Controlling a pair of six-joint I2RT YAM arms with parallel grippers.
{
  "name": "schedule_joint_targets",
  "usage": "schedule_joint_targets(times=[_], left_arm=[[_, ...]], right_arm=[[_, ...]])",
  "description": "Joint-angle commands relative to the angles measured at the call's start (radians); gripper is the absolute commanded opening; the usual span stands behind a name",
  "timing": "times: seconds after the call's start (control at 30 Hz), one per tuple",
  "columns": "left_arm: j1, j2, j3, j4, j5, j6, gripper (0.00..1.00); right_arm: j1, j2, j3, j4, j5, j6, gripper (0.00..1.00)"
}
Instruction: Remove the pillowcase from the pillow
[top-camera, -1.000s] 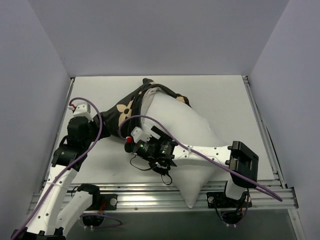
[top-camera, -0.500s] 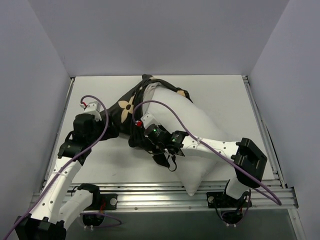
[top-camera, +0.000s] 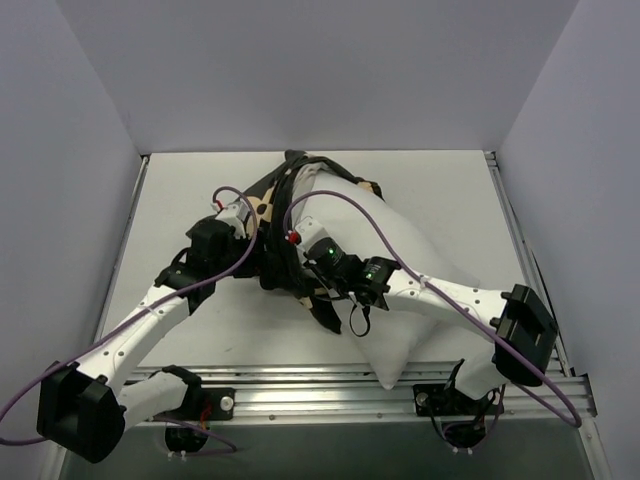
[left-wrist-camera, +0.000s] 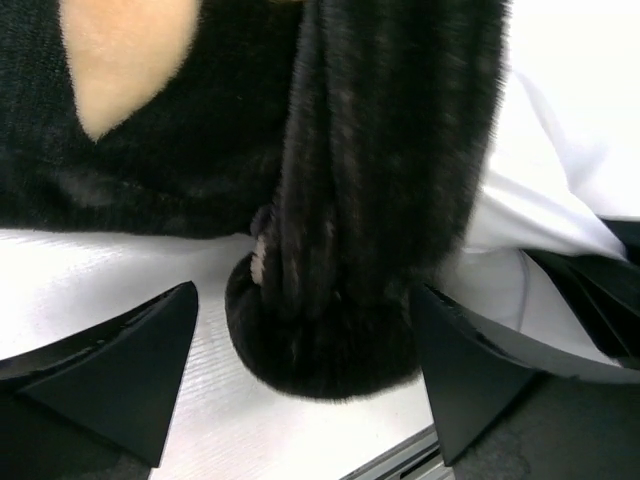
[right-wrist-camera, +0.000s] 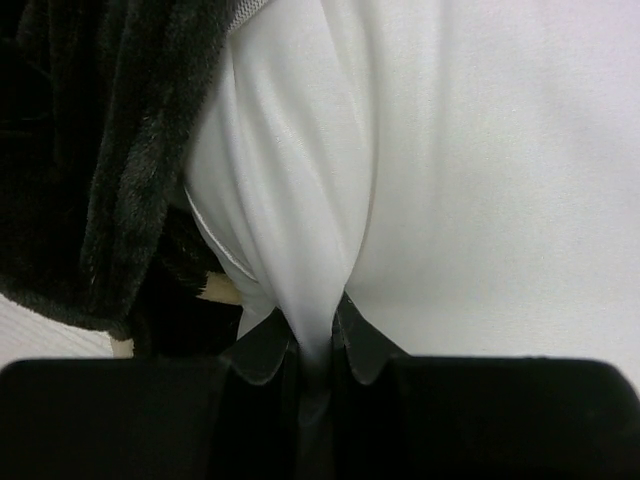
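Note:
The white pillow (top-camera: 400, 240) lies slantwise across the table, its near corner over the front rail. The black pillowcase (top-camera: 270, 195) with tan flowers is bunched around the pillow's far left end. My left gripper (top-camera: 255, 215) is open, and in the left wrist view its fingers (left-wrist-camera: 130, 370) straddle a thick black roll of pillowcase (left-wrist-camera: 330, 250) without closing on it. My right gripper (right-wrist-camera: 318, 340) is shut on a pinched fold of the pillow's white fabric (right-wrist-camera: 480, 150), just beside the pillowcase's edge (right-wrist-camera: 90, 150). In the top view that right gripper (top-camera: 300, 240) sits at the pillow's left side.
The white table (top-camera: 450, 180) is walled in on three sides. A metal rail (top-camera: 300, 385) runs along the near edge by the arm bases. Purple cables loop above both arms.
The left arm has swung right up to the bunched pillowcase. The right gripper has shut on the pillow fabric and moved farther up. The pillowcase reaches further toward the near side.

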Motion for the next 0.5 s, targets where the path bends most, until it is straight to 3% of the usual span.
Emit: schedule_joint_targets(times=[0.0,0.13,0.17,0.27,0.3,0.47], left_arm=[[-0.012,0.068,0.044,0.082,-0.053,-0.018,0.91],[-0.032,0.12,0.039,0.115,-0.108,-0.03,0.64],[-0.033,0.129,0.041,0.12,-0.119,-0.035,0.51],[-0.032,0.154,0.08,0.089,-0.158,-0.009,0.23],[-0.033,0.155,0.099,0.041,-0.178,0.002,0.06],[0.02,0.131,0.209,-0.092,-0.355,0.046,0.02]], right_arm=[[0.001,-0.076,-0.001,0.055,-0.04,0.023,0.0],[-0.001,-0.118,-0.006,0.053,-0.047,0.03,0.0],[-0.002,-0.137,-0.008,0.052,-0.046,0.03,0.0],[-0.005,-0.189,-0.014,0.039,-0.04,0.032,0.0],[-0.007,-0.205,-0.026,0.03,-0.04,0.03,0.0],[-0.016,-0.343,-0.075,-0.04,0.029,0.058,0.0]])
